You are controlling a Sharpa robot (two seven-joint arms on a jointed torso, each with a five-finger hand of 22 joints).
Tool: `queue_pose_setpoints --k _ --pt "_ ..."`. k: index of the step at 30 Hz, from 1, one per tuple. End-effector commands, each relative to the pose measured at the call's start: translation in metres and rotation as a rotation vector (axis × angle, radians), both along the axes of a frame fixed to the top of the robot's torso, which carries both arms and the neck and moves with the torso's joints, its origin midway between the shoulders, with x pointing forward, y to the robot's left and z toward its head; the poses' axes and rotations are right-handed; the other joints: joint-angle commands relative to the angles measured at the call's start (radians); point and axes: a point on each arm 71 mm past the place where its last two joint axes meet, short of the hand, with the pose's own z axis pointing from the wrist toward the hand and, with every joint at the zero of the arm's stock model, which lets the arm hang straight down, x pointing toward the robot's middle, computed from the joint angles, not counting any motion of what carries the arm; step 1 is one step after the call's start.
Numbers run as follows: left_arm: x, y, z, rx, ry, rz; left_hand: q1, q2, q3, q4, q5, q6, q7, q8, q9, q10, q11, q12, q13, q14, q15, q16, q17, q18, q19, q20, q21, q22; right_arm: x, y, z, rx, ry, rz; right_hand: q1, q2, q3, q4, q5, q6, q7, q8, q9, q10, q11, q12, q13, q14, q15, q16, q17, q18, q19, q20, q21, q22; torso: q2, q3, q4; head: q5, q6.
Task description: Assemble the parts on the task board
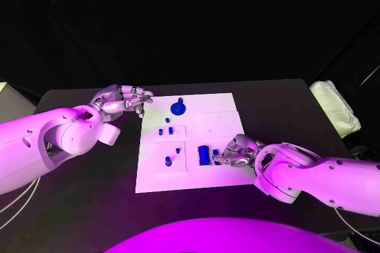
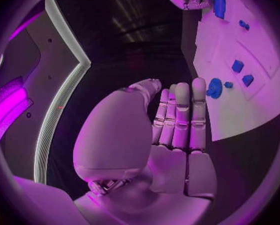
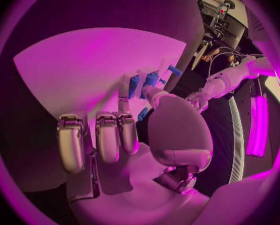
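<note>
A black table [image 1: 95, 209] fills the middle and lower part of the frame. Behind it, across the top, everything is dark like a black curtain. At the right edge, a white padded thing [image 1: 336, 107] sits beside the table. At the far left edge there is a pale box corner [image 1: 12, 102]. Pink-purple light falls on it all.

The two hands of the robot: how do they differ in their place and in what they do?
The left hand is beside the task board's far left corner, over the black table; the right hand is over the board's near right part. The left hand holds nothing, fingers together; the right hand's fingers are at a long blue part, though a grip is unclear. Both are silver.
</note>
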Motion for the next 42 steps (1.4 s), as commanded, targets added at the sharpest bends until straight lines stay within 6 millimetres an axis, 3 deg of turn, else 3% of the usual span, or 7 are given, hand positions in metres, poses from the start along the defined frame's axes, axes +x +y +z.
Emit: queue_pose_setpoints --k 1,10,16,21,39,42 --pt "-0.0001 -0.0017 0.0006 -0.006 -0.002 -0.008 -0.002 0.004 0.000 0.006 -0.003 -0.004 0.004 0.004 -0.001 0.005 0.002 0.000 -0.001 -0.001 0.001 -0.005 0.001 0.014 -0.006 0.003 0.004 0.001 -0.0009 0.0008 0.0014 -0.011 -0.022 0.034 0.003 0.003 0.004 -0.004 0.005 0.006 0.000 0.003 0.001 0.103 -0.006 0.002 0.263 0.103 -0.007 0.004 0.263 -0.014 0.105 -0.004 0.002 0.263 0.000 -0.0004 0.0002 0.000 0.001" --pt "0.0001 -0.0016 0.0004 -0.006 -0.001 -0.008 -0.002 0.005 0.000 0.006 -0.003 -0.004 0.004 0.004 -0.002 0.005 0.002 -0.001 -0.001 -0.001 0.001 -0.005 0.002 0.014 -0.006 0.003 0.004 0.001 -0.0003 -0.0034 0.0014 -0.028 -0.030 0.039 0.009 0.004 0.008 -0.008 0.008 0.005 -0.001 0.003 0.001 0.103 -0.006 0.002 0.263 0.103 -0.007 0.004 0.263 -0.014 0.105 -0.004 0.002 0.263 0.000 -0.0001 0.0007 0.000 0.002" --pt "0.0001 -0.0015 0.0004 -0.006 0.000 -0.008 -0.002 0.005 0.000 0.006 -0.003 -0.004 0.004 0.004 -0.002 0.005 0.002 -0.001 -0.001 -0.001 0.001 -0.005 0.002 0.014 -0.006 0.003 0.004 0.001 0.0009 -0.0043 0.0004 -0.045 -0.031 0.055 0.067 -0.020 0.022 -0.055 -0.003 0.001 -0.001 0.004 0.001 0.103 -0.007 0.002 0.263 0.103 -0.008 0.004 0.263 -0.014 0.105 -0.005 0.002 0.263 0.001 -0.0002 0.0005 0.000 0.002" --pt "0.0001 -0.0016 0.0003 -0.005 0.000 -0.009 -0.002 0.005 0.000 0.006 -0.003 -0.004 0.004 0.004 -0.002 0.005 0.002 -0.001 -0.001 -0.001 0.001 -0.005 0.002 0.014 -0.006 0.003 0.004 0.001 0.0019 -0.0015 -0.0001 -0.053 -0.036 0.072 0.116 -0.046 0.003 -0.088 -0.074 0.002 -0.001 0.003 -0.003 0.103 -0.006 0.002 0.263 0.103 -0.008 0.004 0.263 -0.014 0.105 -0.005 0.002 0.263 0.001 0.0006 0.0006 0.000 0.001" --pt "0.0001 -0.0015 0.0002 -0.004 0.001 -0.009 -0.002 0.005 0.000 0.006 -0.003 -0.004 0.004 0.004 -0.002 0.005 0.002 -0.001 -0.001 -0.001 0.001 -0.005 0.002 0.014 -0.006 0.003 0.004 0.001 0.0079 0.0006 -0.0009 -0.087 -0.081 0.083 0.132 -0.038 -0.009 -0.090 -0.091 0.004 -0.002 0.002 -0.007 0.103 -0.007 0.002 0.263 0.103 -0.008 0.004 0.263 -0.014 0.105 -0.005 0.002 0.263 -0.001 -0.0005 0.0002 0.000 0.000" --pt "0.0003 -0.0013 0.0001 -0.004 0.001 -0.009 -0.002 0.005 0.000 0.006 -0.003 -0.004 0.004 0.004 -0.002 0.005 0.002 -0.001 -0.001 -0.001 0.001 -0.005 0.002 0.014 -0.006 0.003 0.004 0.001 0.0071 0.0008 0.0012 -0.070 -0.098 0.087 0.117 -0.037 -0.036 -0.071 -0.083 0.005 0.001 0.001 -0.010 0.103 -0.005 0.002 0.263 0.103 -0.007 0.004 0.263 -0.014 0.105 -0.004 0.002 0.263 -0.001 -0.0003 0.0001 0.000 0.000"
